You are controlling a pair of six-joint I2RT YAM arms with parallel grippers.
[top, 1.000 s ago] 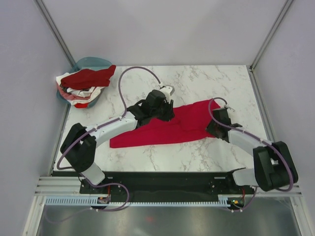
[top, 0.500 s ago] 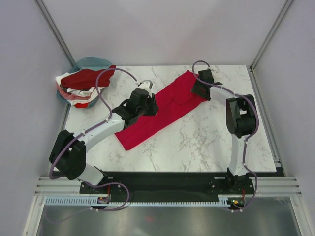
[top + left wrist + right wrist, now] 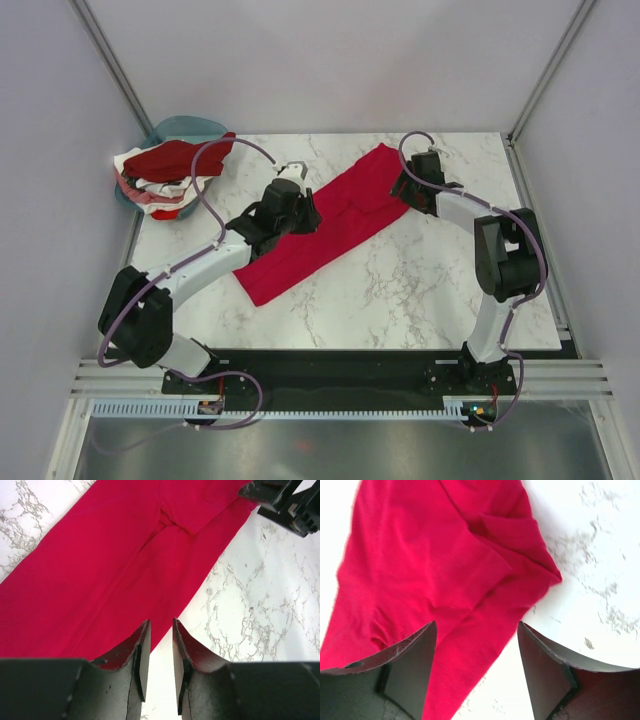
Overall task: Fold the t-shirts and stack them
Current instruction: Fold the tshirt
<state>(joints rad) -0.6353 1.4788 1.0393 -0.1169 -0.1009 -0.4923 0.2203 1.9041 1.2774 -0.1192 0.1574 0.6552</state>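
The bright crimson t-shirt lies folded into a long strip running diagonally from the table's near left to its far right. It also shows in the left wrist view and the right wrist view. My left gripper hovers at the strip's middle with its jaws a narrow gap apart and empty; bare table shows between them. My right gripper is wide open and empty over the strip's far right end. Dark red, white and coral shirts are heaped at the far left.
The heap rests in a teal plastic basin at the table's far-left corner. The marble table has grey walls on three sides and metal posts at the back corners. The right arm's elbow stands near the right edge.
Over the last second the right arm swung the crimson strip from lying crosswise to lying diagonally, its right end carried toward the back. Since half a second ago only the right arm shifted slightly rightward.
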